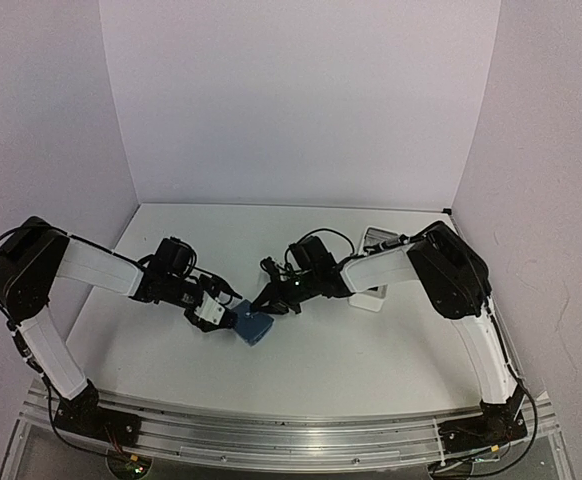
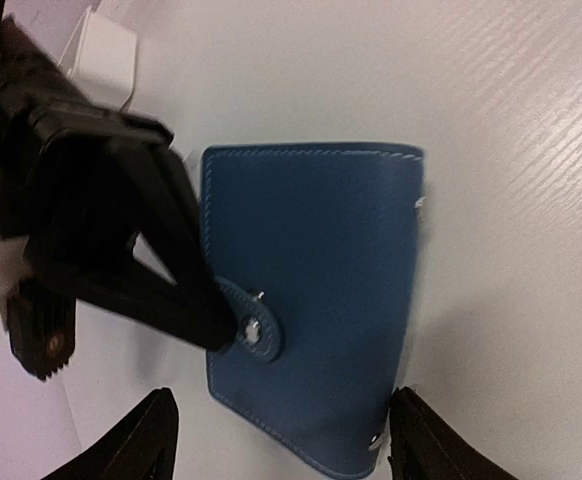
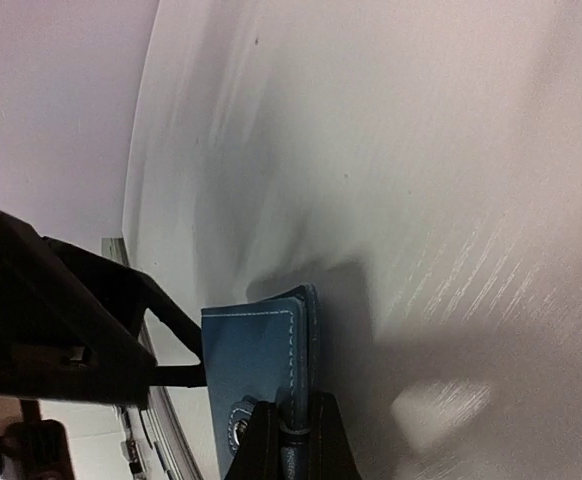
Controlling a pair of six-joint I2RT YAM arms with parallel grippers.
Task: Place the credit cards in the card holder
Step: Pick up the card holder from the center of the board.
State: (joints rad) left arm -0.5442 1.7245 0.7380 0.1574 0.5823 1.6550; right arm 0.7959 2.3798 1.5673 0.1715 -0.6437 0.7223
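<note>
One card holder (image 1: pixel 254 327), dark blue and folded shut, lies on the white table (image 1: pixel 331 370) just below the middle of the top view, between the two arms' tips. In the left wrist view it fills the centre of the frame (image 2: pixel 311 270), with pale stitching along its edges and its one snap tab (image 2: pixel 254 331) wrapped over the left edge, towards the lower left. The right gripper (image 2: pixel 216 318) reaches in from the left of that frame, and its black fingers are closed tight at the tab. Its own camera shows the same at the bottom centre: the two fingers (image 3: pixel 316 445) are pressed together with the holder's blue edge (image 3: pixel 271 350) pinched between them. The left gripper (image 2: pixel 283 440) has its jaws spread wide. Its two fingertips (image 2: pixel 151 435) show at the bottom of its view, one on each side of the holder's lower end, and they grip nothing. Whether they touch the leather cannot be told. One long white tray (image 1: pixel 371 298) sits right of centre in the top view, partly under the right arm, well apart from the holder. A corner of it appears at the upper left of the left wrist view.
</note>
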